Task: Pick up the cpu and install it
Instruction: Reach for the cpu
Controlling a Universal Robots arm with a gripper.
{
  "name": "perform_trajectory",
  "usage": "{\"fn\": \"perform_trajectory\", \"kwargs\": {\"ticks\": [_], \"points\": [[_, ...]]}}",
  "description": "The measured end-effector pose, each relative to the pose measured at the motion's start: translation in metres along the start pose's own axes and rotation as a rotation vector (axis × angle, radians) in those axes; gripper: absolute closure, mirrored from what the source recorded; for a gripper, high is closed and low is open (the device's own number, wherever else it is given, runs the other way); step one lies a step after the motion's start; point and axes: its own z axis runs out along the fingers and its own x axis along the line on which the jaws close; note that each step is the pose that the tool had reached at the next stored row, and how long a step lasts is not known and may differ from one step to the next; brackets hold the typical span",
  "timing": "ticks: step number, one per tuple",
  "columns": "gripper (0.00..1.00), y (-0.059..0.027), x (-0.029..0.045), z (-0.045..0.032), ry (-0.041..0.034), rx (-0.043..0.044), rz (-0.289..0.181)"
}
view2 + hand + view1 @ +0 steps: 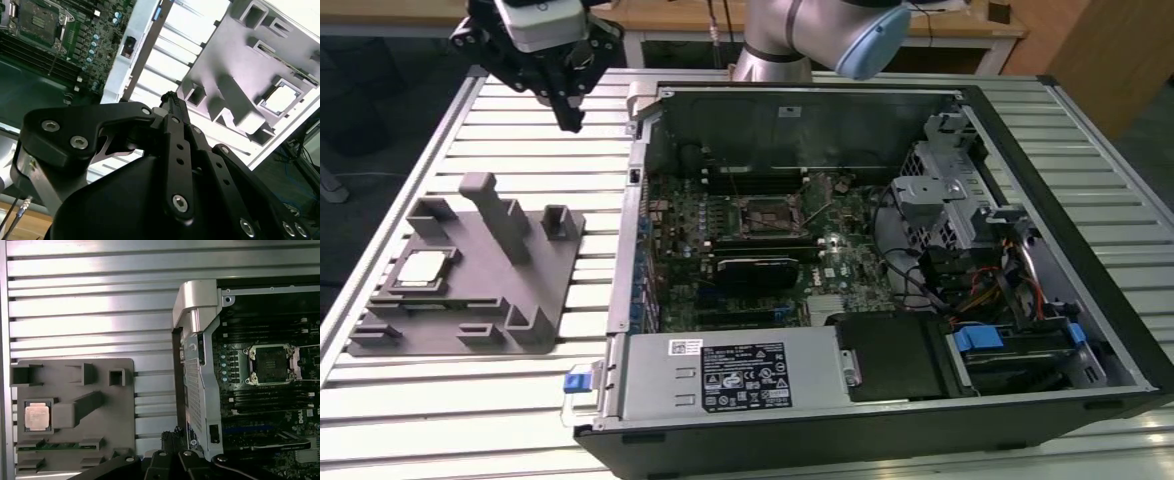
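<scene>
Exterior view: the pincer [570, 120] hangs over the worktop [454, 400], tips pressed together, holding nothing.
The cpu [424, 268] lies flat in the grey block [467, 300], well apart from the pincer, lower and toward the exterior view's left; the computer case [854, 435] sits on the other side.

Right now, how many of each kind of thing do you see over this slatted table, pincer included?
cpu: 1
grey fixture block: 1
open computer case: 1
pincer: 1
Total: 4
</scene>
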Motion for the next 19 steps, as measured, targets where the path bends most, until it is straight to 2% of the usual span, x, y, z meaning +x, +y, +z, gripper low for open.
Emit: {"fn": "perform_trajectory", "kwargs": {"ticks": [19], "points": [[0.89, -0.0031, 0.0409, -0.0012, -0.0011, 0.0, 0.0]]}}
